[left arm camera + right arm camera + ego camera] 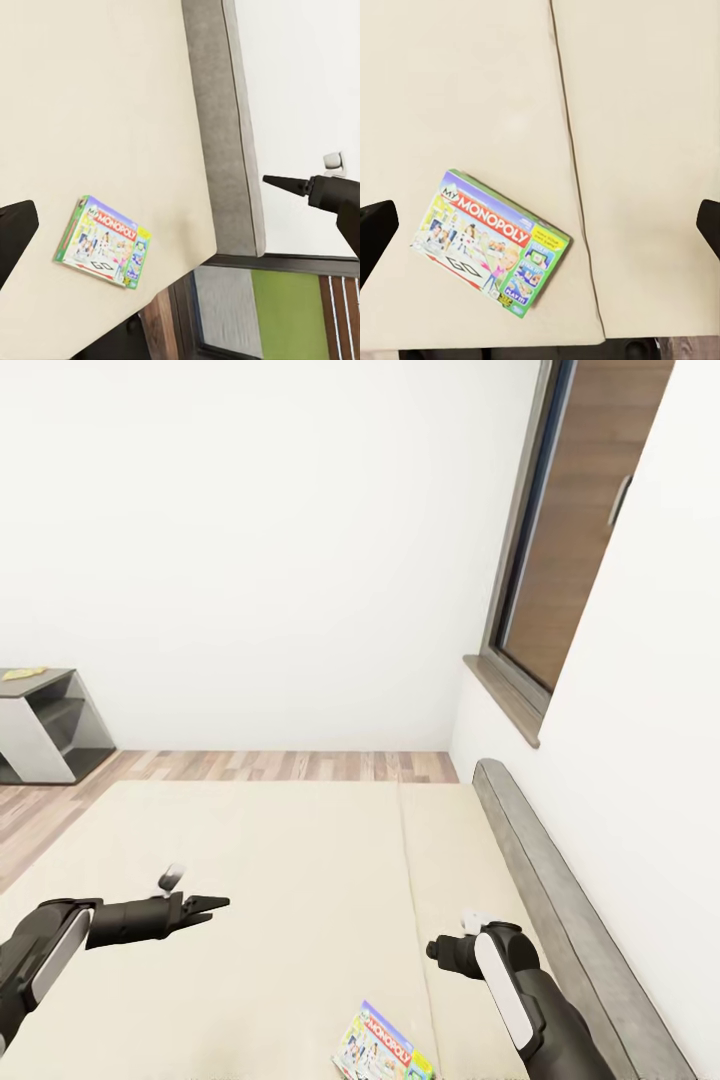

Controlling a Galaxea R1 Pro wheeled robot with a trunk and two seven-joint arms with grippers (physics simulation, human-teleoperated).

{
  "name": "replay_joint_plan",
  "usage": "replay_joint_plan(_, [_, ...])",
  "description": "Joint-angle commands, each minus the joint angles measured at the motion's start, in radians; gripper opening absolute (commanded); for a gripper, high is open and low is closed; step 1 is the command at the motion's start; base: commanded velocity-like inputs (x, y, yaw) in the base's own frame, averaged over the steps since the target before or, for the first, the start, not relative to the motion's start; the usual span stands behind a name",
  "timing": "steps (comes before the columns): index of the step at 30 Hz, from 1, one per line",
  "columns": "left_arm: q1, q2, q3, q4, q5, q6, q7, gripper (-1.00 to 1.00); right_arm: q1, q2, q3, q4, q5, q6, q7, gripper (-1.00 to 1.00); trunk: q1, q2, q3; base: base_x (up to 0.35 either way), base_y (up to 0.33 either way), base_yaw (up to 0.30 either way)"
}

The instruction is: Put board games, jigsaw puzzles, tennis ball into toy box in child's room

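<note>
We're at the bed [280, 860], fetch step for a board game; nothing held yet. Monopoly box [491, 241] lies flat on the cream bed top, near the bed's near edge, just beside the seam in the mattress, well apart from the grey headboard [560, 900]. Lid print reads "MY MONOPOLY", one of the small side panels reads "PLAY IT!".

Right gripper [540, 225] hangs above the box, jaws spread wide, both tips at the frame sides in the right wrist view, box between and below them. Left gripper [205, 906] hovers over the bed left of the box, empty; in the left wrist view the jaws look wide apart.

Next move, we judge: lower the right gripper onto the box, line jaws across its short side, close, lift. Flat thin carton on a soft bed, so edge grip may slip. Then carry to the toy box.
</note>
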Motion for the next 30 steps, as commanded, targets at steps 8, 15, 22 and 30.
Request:
replay_joint_plan(8, [-0.001, -0.003, -0.007, 0.0, 0.003, 0.003, 0.001, 1.0, -0.001, 0.0, 0.001, -0.002, -0.008, 0.003, -0.009, 1.0, 0.001, -0.002, -0.015, 0.0, 0.0, 0.0])
replay_joint_plan(15, [-0.001, 0.0, 0.002, 0.0, 0.003, 0.004, -0.003, 1.0, -0.001, 0.0, 0.001, -0.003, -0.008, 0.004, -0.008, 1.0, 0.001, -0.002, -0.027, 0.0, 0.0, 0.0])
replay_joint_plan(22, [-0.001, 0.001, 0.007, 0.0, 0.003, 0.004, -0.002, 1.0, -0.001, -0.001, 0.001, -0.003, -0.007, 0.003, -0.007, 1.0, 0.001, -0.002, -0.039, 0.0, 0.0, 0.0])
replay_joint_plan(30, [-0.001, 0.002, 0.007, 0.0, 0.003, 0.004, -0.005, 1.0, -0.001, 0.0, -0.007, -0.003, -0.008, 0.003, -0.007, 1.0, 0.001, -0.002, -0.052, 0.0, 0.0, 0.0])
